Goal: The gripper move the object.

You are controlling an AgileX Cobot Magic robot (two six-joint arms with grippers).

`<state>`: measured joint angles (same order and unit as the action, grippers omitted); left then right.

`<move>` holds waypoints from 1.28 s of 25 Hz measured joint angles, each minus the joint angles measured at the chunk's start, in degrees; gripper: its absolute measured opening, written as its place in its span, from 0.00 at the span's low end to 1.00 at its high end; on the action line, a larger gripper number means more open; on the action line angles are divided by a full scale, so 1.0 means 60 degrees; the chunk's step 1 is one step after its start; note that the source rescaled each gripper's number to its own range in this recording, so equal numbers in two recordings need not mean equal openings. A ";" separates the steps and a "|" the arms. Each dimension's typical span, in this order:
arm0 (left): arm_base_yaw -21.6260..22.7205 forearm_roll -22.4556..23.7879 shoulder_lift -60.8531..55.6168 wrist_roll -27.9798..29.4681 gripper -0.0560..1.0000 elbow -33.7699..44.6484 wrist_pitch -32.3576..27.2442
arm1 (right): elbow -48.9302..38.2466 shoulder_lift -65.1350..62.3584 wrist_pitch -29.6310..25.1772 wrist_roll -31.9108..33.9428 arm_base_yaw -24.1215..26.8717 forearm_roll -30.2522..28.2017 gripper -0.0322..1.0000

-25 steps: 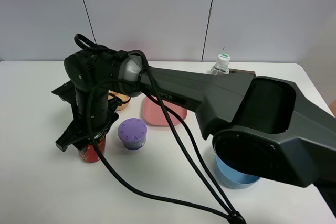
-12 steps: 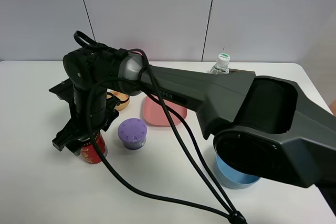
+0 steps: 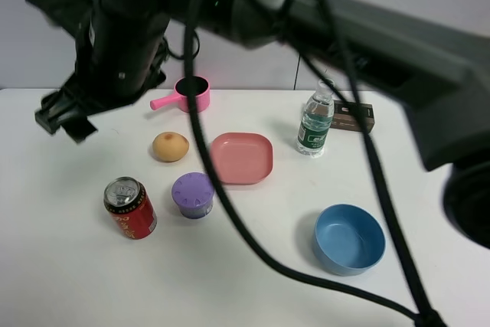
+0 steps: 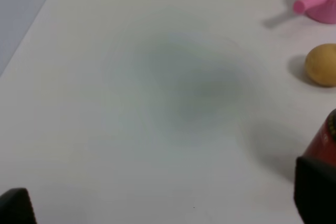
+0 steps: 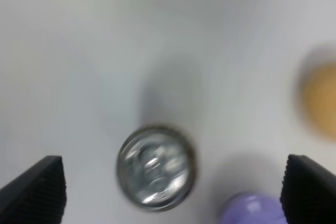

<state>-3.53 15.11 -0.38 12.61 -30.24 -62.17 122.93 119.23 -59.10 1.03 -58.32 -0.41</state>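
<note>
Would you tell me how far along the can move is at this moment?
Looks done: the red can stands upright on the table, released. In hand: nothing; the right end effector, around it a second ago, hangs open above. Left: probably only pulling away.

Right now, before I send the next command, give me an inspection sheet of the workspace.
Surface: white table, no spills seen.
Job's things: red can upright at front left, free of both grippers.
Clutter: purple container beside the can, not touching; round yellow-orange item; pink plate; pink cup; water bottle; dark box; blue bowl.
Grippers: right gripper open, high above the can, holding nothing; left gripper open, high over bare table, the can beside one finger.
Cables: black cables drape across the high view, passing in front of the plate.
Surroundings: grey wall behind the table; nothing else seen.
</note>
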 joint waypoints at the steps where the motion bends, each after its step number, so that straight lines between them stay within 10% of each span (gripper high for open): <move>1: 0.0000 0.0000 0.0000 0.0000 1.00 0.0000 0.0000 | 0.0000 -0.0389 0.0091 0.0134 0.0010 -0.0343 0.98; 17: 0.0000 0.0000 0.0000 0.0000 1.00 0.0000 0.0000 | 0.0009 -0.5163 -0.1771 0.1362 0.2764 -0.5382 0.98; 32: 0.0000 0.0000 0.0000 0.0000 1.00 0.0000 0.0000 | 0.0020 -0.8798 -0.1778 0.1407 0.3419 -0.7295 0.98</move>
<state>-3.53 15.11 -0.38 12.61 -30.24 -62.17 123.05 66.44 -69.77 9.48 -37.80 -44.18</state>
